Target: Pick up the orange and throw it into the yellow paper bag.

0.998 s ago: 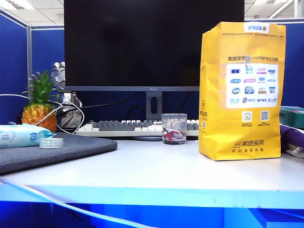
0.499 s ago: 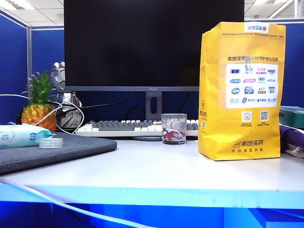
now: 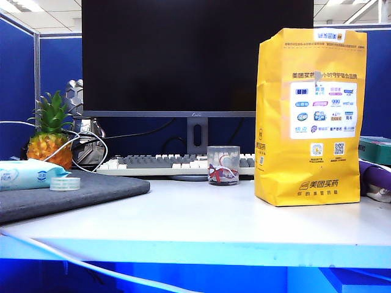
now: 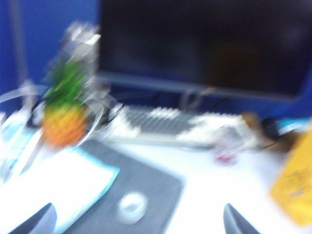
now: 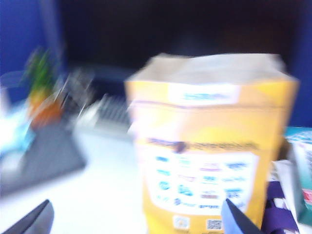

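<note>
Both my pincers spread w/ nothing btwn, left gripper [image 4: 138, 219] over the mat [image 4: 146, 185], right gripper [image 5: 138, 217] facing the bag [image 3: 310, 116], which stands upright, mouth up to take a drop; orange not visible anywhere, maybe already inside.

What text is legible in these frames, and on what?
"美团买药": yellow paper bag, bottom front, with a small line under it too small to read.
Bag headline above the white panel: too small to read.
White panel icons, top label, QR codes: unreadable.
Monitor bezel logo: too small.
Wipes pack logo: unreadable.
Both wrist views: blurred, nothing legible.
</note>
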Robot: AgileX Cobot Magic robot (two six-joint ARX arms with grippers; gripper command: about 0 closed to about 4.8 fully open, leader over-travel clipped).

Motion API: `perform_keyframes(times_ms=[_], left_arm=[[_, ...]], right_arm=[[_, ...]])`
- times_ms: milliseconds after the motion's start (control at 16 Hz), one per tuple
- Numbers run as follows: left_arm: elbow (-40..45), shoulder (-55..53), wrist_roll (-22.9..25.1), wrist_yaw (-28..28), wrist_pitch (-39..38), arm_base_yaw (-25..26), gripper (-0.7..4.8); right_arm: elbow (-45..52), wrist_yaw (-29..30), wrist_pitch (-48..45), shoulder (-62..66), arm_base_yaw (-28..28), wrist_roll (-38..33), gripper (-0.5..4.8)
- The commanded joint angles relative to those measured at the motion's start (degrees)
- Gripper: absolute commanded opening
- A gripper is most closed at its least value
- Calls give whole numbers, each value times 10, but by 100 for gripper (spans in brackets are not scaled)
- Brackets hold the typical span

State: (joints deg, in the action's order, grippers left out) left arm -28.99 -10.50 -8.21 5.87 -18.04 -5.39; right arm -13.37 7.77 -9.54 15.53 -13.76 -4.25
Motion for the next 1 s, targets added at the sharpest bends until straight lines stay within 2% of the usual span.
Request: perform_keyframes(times_ms=[62,125,312,499,748,998], left_arm=[[91,0,30,-31,100,0,466],[126,0,34,-39,124,0,466],[188,0,85,-47,142,0,466],[225,0,94,-53,161,0,466],[259,0,99,-89,177,0,466],[285,0,92,-144,172,0,465]], right_arm=[[83,-56,-96,-45,0,-48,448],[98,-67,-96,-47,0,-48,448],[119,-70,-85,-47,0,-48,448],[120,-82,-24,-47,0,-48,448],[120,-77,38,-48,0,-48,448],[122,-80,47,-48,0,-48,448]])
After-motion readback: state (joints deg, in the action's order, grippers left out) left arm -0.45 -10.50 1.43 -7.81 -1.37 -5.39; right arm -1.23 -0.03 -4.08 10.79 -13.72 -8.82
